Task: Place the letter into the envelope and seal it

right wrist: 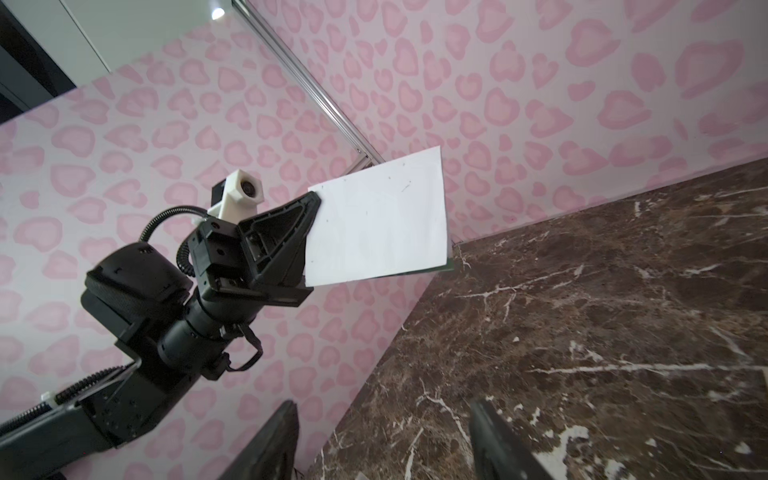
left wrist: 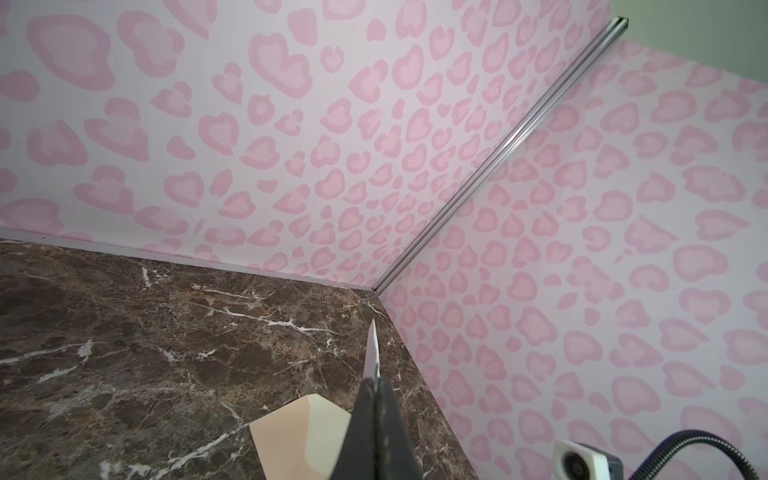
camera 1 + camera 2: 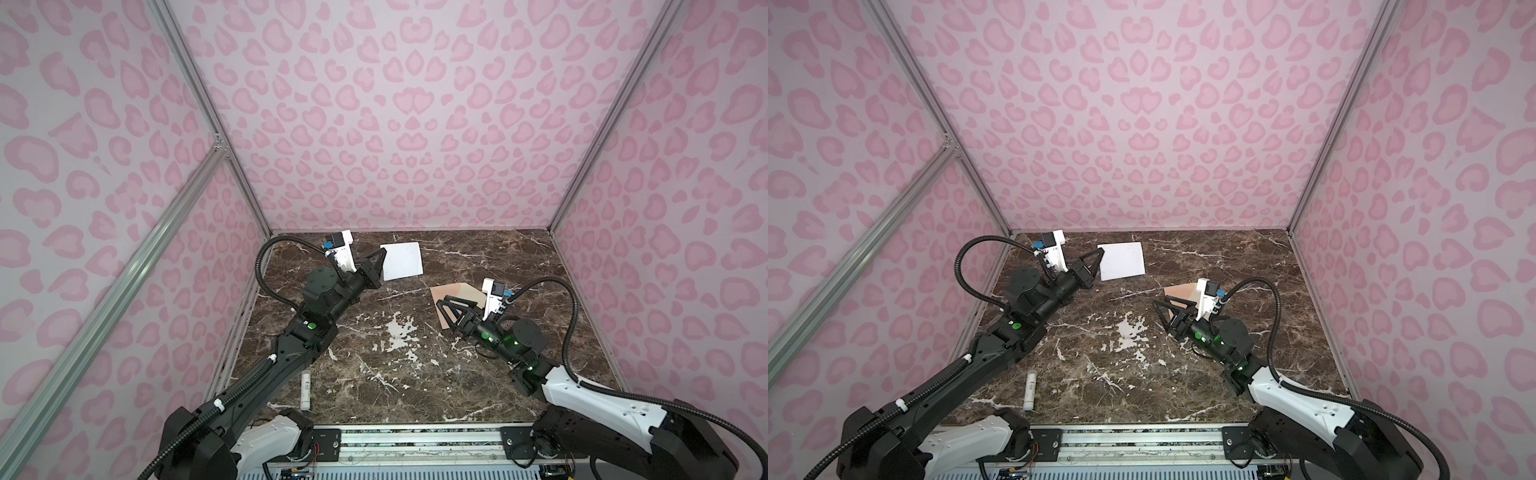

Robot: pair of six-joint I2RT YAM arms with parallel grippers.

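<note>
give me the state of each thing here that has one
letter, held by one edge, off the table
envelope, flat on the table, flap open
left tool, shut on the letter
right tool, open, empty, over the envelope
white tube, lying on its side

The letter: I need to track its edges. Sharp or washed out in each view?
In both top views the letter is white, border clear; right wrist view: crisp, green edge showing; left wrist view: only an edge-on sliver.
</note>
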